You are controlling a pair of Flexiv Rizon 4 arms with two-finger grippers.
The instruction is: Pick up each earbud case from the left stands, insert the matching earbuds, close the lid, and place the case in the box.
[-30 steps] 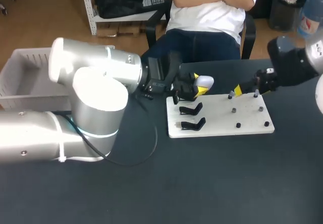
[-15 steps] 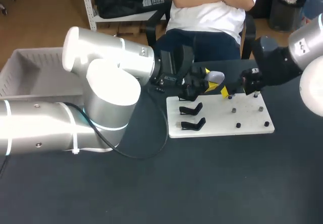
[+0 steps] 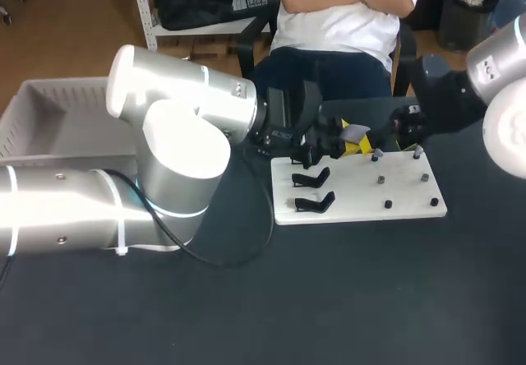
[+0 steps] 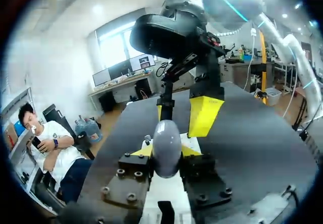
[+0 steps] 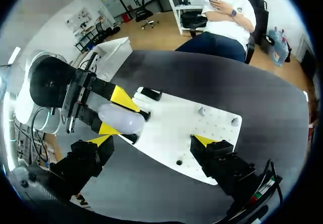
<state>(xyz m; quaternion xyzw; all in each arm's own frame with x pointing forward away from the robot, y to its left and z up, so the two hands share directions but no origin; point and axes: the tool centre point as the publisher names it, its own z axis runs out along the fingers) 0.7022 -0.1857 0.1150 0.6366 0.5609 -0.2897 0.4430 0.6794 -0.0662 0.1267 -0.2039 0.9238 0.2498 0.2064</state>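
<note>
A dark table carries a white board, with three black stands on the board's left part and small dark pegs on its right part. A pale box sits at the table's far left, well apart from the board.

The earbud case, a smooth grey-white oval with its lid down, is held in the air over the board's far edge, above the stands and touching neither them nor the board. In the left wrist view the case has its long axis running out along the fingers, and its rounded free end points ahead toward the other gripper. In the right wrist view the case lies roughly level, with its long axis across the board.

The left arm comes in from the left with its big elbow low over the table and its forearm stretched across to the board. The left gripper pinches the case, one yellow tip on each of two opposite sides. The right arm enters from the far right with its dark wrist turned toward the left one. The right gripper has its fingers spread wide with nothing between them, and it faces the case from just beside it.
</note>
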